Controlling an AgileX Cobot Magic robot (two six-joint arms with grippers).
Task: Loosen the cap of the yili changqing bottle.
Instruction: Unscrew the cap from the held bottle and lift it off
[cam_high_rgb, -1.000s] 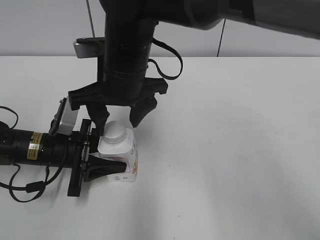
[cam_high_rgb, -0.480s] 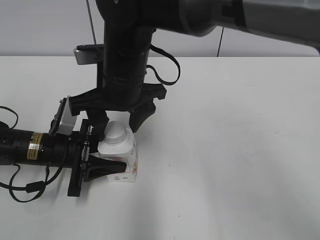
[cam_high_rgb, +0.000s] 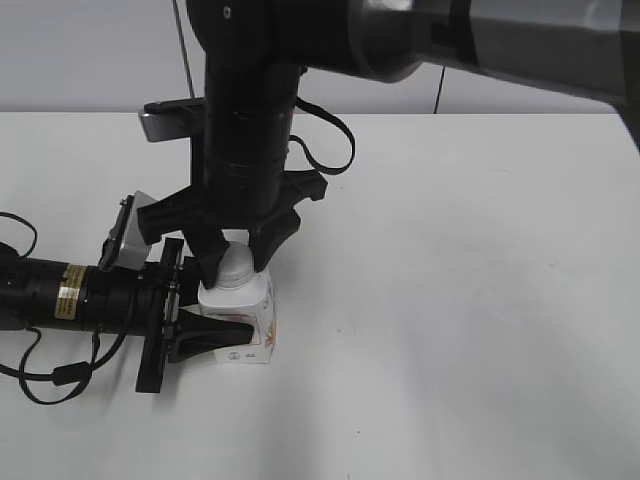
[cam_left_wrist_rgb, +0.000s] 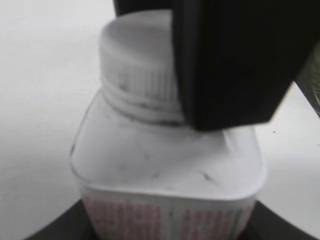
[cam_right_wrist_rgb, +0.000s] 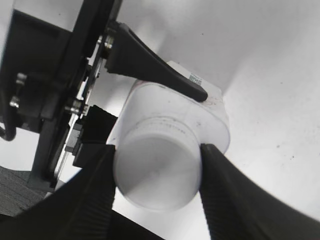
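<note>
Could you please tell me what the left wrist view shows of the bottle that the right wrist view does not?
Only the left wrist view shows the small round white plastic cap's ribbed side, the neck threads and the pink label print. Only the right wrist view shows the cap's flat top with the right gripper closed on both its sides, and the left gripper holding the body. Both show the squarish white plastic bottle.

Lab/test bench: bare white table (cam_high_rgb: 480, 300), plain grey wall (cam_high_rgb: 80, 50), cable (cam_high_rgb: 440, 75) hanging.
</note>
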